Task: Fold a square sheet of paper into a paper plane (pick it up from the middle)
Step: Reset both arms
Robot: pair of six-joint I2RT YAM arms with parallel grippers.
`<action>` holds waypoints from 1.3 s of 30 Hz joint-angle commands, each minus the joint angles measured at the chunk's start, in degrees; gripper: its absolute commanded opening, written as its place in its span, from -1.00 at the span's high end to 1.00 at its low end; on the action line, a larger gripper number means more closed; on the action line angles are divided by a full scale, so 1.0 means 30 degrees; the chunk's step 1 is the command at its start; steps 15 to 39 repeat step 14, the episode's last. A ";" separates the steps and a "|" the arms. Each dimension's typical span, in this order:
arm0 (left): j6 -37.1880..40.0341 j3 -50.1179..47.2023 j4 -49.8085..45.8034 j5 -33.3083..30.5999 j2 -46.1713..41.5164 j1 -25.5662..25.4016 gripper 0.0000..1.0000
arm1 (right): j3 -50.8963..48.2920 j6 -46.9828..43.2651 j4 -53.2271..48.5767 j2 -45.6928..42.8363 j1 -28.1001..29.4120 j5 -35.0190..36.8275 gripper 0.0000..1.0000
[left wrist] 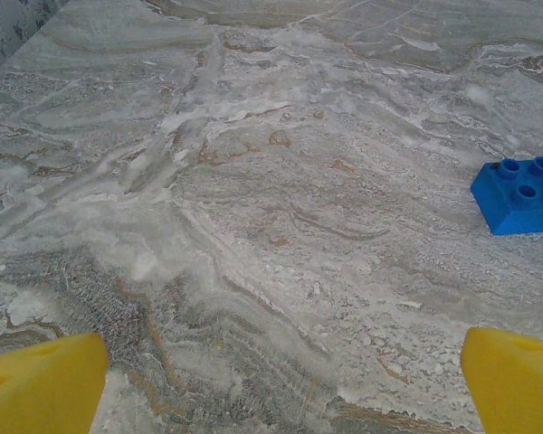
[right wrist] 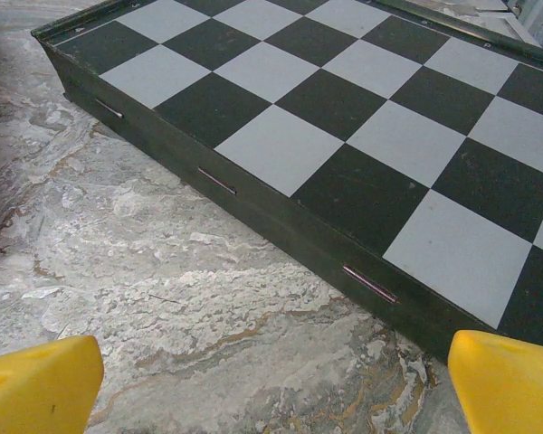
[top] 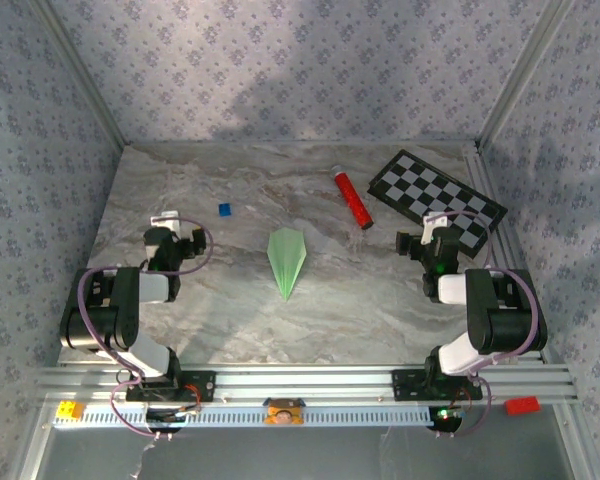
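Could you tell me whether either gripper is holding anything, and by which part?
Nothing is held: the left gripper and the right gripper are both open and empty, and the paper plane lies apart from both.

Grey marble table (top: 360, 310), tan veins, in front of me. Plane (top: 286, 258) flat at middle, narrow tip toward near edge. Blue brick (top: 224, 209) left of it, farther back, well apart. Red tube (top: 352, 198) right of centre, far half, lying slanted. Checkerboard (top: 437, 198) flat at my far right, just beside tube.
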 commanded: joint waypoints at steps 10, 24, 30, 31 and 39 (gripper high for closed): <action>0.0274 0.0333 0.0486 0.0351 -0.0141 0.0133 -1.00 | 0.0331 0.0282 0.0227 -0.0047 -0.0071 0.0236 -0.99; 0.0259 0.0322 0.0483 0.0353 -0.0139 0.0113 -1.00 | 0.0331 0.0256 0.0227 -0.0068 -0.0098 0.0231 -0.99; 0.0259 0.0322 0.0483 0.0353 -0.0139 0.0113 -1.00 | 0.0331 0.0256 0.0227 -0.0068 -0.0098 0.0231 -0.99; 0.0259 0.0322 0.0483 0.0353 -0.0139 0.0113 -1.00 | 0.0331 0.0256 0.0227 -0.0068 -0.0098 0.0231 -0.99; 0.0259 0.0322 0.0483 0.0353 -0.0139 0.0113 -1.00 | 0.0331 0.0256 0.0227 -0.0068 -0.0098 0.0231 -0.99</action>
